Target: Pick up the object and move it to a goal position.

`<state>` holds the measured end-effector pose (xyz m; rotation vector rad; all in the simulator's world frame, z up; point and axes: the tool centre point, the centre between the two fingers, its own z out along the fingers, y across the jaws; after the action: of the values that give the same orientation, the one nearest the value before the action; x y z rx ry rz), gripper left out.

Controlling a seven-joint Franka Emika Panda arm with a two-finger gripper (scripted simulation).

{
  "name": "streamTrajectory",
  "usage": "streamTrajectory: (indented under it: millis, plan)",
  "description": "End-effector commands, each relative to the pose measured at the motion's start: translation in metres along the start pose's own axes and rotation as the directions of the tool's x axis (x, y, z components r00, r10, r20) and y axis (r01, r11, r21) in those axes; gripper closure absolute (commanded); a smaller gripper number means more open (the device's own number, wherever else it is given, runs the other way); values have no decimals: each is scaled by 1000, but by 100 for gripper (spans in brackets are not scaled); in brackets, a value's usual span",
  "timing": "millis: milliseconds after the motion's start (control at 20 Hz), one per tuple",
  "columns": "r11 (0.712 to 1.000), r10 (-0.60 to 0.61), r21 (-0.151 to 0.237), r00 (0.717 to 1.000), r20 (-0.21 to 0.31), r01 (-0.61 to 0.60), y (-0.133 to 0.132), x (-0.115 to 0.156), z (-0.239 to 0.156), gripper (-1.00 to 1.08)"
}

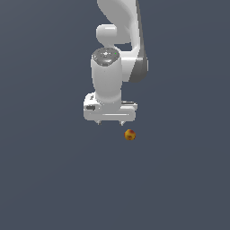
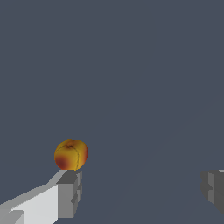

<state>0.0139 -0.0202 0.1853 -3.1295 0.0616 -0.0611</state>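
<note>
Your pincer [image 1: 110, 122] is hanging spread wide with nothing in it, and the ball [image 1: 130, 134] is sitting on the worktop [image 1: 45, 179] just outside it, beside the fingertip [image 1: 121, 123] on the exterior view's right. In the wrist view the ball [image 2: 71, 154] is showing just past one pad [image 2: 70, 194], not between the two. Shift the pincer sideways until the ball is sitting centred between the pads, then descend and close. Goal position isn't showing in either view; the second finger is cropped at the wrist frame's edge.
</note>
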Motion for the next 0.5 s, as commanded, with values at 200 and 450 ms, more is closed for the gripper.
streamTrajectory:
  millis: [200, 450]
  plan:
    - [1000, -19, -2, 1000, 6, 19, -5, -1, 3, -92]
    - [998, -66, -5, 998, 20, 67, -18, -5, 11, -92]
